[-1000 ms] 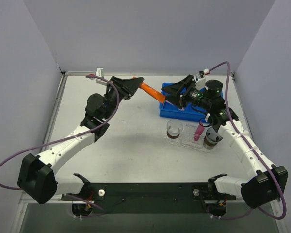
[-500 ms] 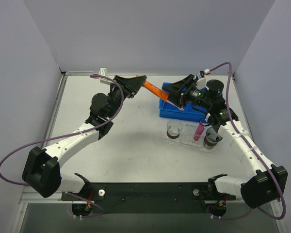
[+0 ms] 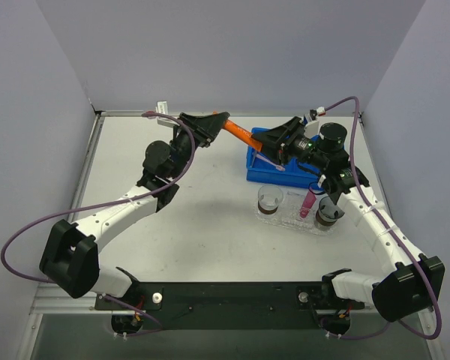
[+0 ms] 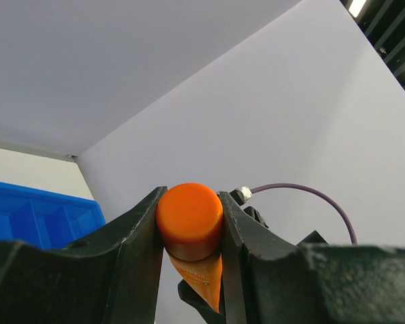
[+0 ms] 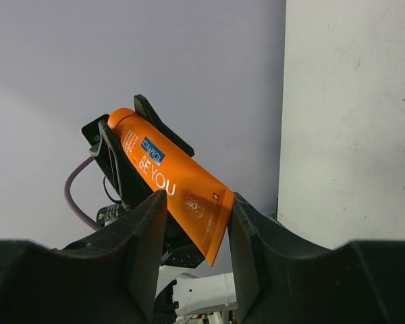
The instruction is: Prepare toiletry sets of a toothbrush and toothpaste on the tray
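Observation:
My left gripper (image 3: 214, 121) is shut on the cap end of the orange toothpaste tube (image 3: 240, 136) and holds it in the air, pointing right. In the left wrist view the jaws (image 4: 189, 202) pinch the round orange cap (image 4: 189, 217). My right gripper (image 3: 265, 148) is open, its jaws standing on either side of the tube's flat end (image 5: 201, 210) above the blue bin. The magenta tube (image 3: 307, 202) lies on the clear tray (image 3: 289, 219). A pale lilac toothbrush (image 3: 270, 163) shows over the bin below the right gripper.
The blue compartmented bin (image 3: 255, 175) stands at the back right, also in the left wrist view (image 4: 34, 216). Two small round cups (image 3: 269, 200) (image 3: 328, 214) stand at the tray's ends. Grey walls close the table on three sides.
My left arm has carried the orange tube right and a little back, so its flat end now lies between the right gripper's open jaws. The right gripper has barely moved.

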Controlling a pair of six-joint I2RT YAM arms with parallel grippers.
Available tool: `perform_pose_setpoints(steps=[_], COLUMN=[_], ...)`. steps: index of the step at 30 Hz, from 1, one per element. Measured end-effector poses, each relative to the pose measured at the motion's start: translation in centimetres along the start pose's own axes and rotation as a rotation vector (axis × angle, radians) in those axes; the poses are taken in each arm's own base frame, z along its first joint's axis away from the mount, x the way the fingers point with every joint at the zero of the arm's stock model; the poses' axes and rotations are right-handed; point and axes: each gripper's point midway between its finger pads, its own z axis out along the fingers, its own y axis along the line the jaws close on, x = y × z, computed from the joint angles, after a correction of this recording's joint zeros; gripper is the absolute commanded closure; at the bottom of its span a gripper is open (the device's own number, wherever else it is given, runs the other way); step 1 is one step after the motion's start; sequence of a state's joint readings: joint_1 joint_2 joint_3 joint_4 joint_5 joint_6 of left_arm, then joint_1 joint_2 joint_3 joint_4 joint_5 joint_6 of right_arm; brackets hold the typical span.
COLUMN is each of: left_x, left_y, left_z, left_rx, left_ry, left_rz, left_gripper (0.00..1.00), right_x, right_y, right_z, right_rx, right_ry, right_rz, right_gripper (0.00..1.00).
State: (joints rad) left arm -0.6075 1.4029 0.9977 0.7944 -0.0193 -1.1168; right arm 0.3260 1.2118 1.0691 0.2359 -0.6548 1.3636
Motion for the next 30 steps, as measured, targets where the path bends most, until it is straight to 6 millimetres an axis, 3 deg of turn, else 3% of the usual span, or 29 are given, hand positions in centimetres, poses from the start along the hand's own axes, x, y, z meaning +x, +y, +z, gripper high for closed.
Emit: perform_pose_setpoints(steps=[4,10,15,16,17,19,20,24,30], left_x=[0.0,-0.1,-0.1,0.0,0.1,0.4,0.5,1.4,3.7], left_y=[-0.1,-0.2,-0.7,-0.8,-1.0,-1.2,-1.2,-1.0,2.1], left_z=[0.4,0.4,0.4,0.3,0.3,0.2,0.2,-0.2,-1.5], left_rx=[0.01,0.017,0.036,0.04,0.047,0.057,0.061,0.063,-0.025], left_ry=[-0.006,-0.011,-0.006,-0.001,0.006,0.024,0.033,0.08,0.183], left_rz=[0.001,-0.001,-0.017,-0.02,-0.022,-0.024,-0.024,-0.018,0.009], left_gripper=[1.0,1.0,1.0,0.95,0.82,0.72,0.58,0.29,0.19], right_x=[0.0,-0.5,-0.9,-0.9,-1.0,-1.1,-1.2,-1.6,-2.7], right_y=[0.0,0.0,0.9,1.0,1.0,1.2,1.2,1.1,1.8], right_z=[0.0,-0.1,-0.6,-0.7,-0.8,-1.1,-1.3,-2.0,-3.4], right_rx=[-0.001,-0.008,-0.039,-0.043,-0.045,-0.05,-0.052,-0.06,-0.085], right_ry=[0.0,-0.014,-0.026,-0.028,-0.032,-0.035,-0.038,-0.054,-0.107], right_rz=[0.007,0.024,0.011,0.004,-0.001,-0.015,-0.025,-0.05,-0.106], right_gripper=[0.73,0.96,1.0,1.0,1.0,1.0,1.0,1.0,1.0])
